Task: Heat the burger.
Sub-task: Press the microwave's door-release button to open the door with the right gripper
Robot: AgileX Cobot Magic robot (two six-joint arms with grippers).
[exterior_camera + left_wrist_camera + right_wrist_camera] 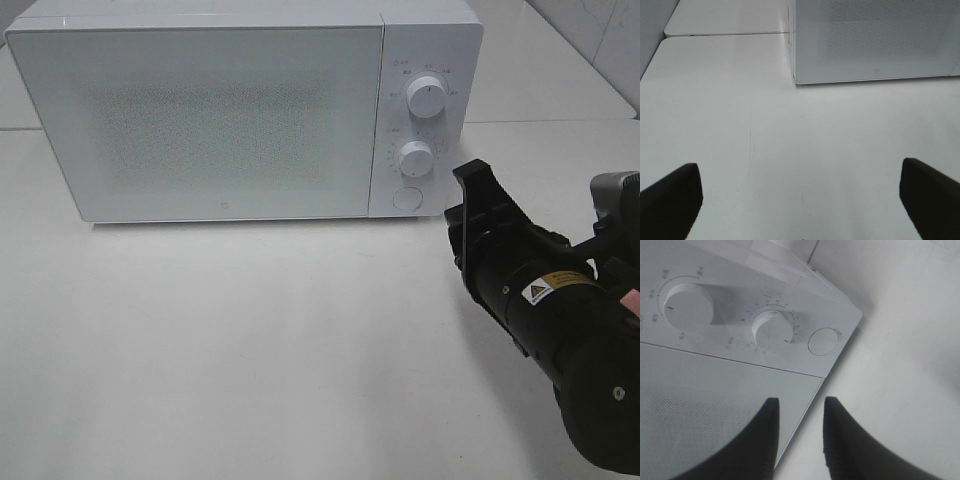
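Observation:
The burger is out of view. A white microwave [220,120] stands at the back of the table with its door shut; nothing shows through the dotted door panel. My right gripper [478,190] hovers just right of the microwave's lower right corner, near the round button [406,197]. In the right wrist view its dark fingertips [772,412] stand a narrow gap apart with nothing between them [801,402], below the lower knob [771,330] and the button [823,341]. My left gripper [800,200] is wide open over bare table in front of the microwave [875,40].
The control panel carries an upper knob [427,97] and a lower knob [414,157]. White tabletop [250,340] stretches in front of the microwave. A sliver of something pink [630,298] shows behind the right arm at the view's right edge.

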